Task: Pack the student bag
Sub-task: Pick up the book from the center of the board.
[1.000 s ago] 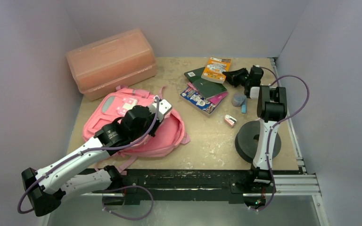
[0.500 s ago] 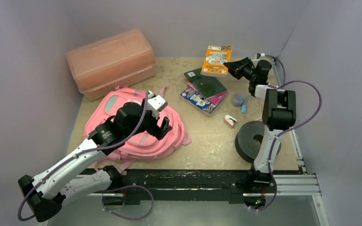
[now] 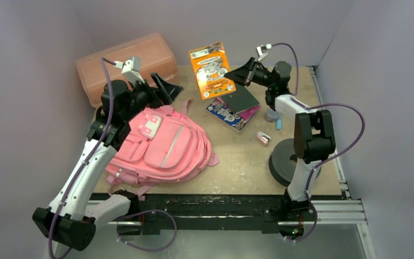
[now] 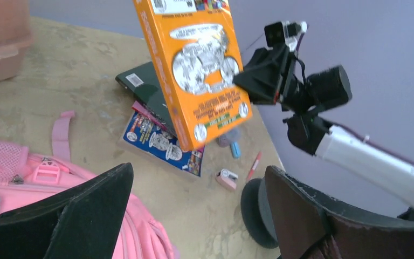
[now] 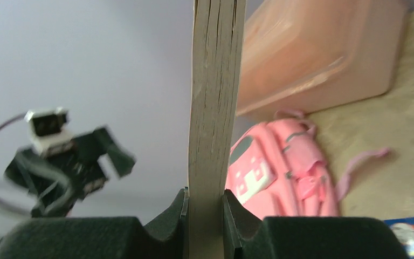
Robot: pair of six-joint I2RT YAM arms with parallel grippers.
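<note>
Your right gripper pinches the thin orange paperback book aloft, while your left gripper hangs spread wide and empty above the soft pink fabric backpack.

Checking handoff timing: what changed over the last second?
Left gripper let go of the bag, opened and rose toward the back. Right gripper lifted the orange book off the pile, up and leftward. The bag settled flatter. Box and pile stayed put.

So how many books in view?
4: orange book raised in the right tool; green book, pink book, blue book stacked on the table. Others may hide beneath.
</note>
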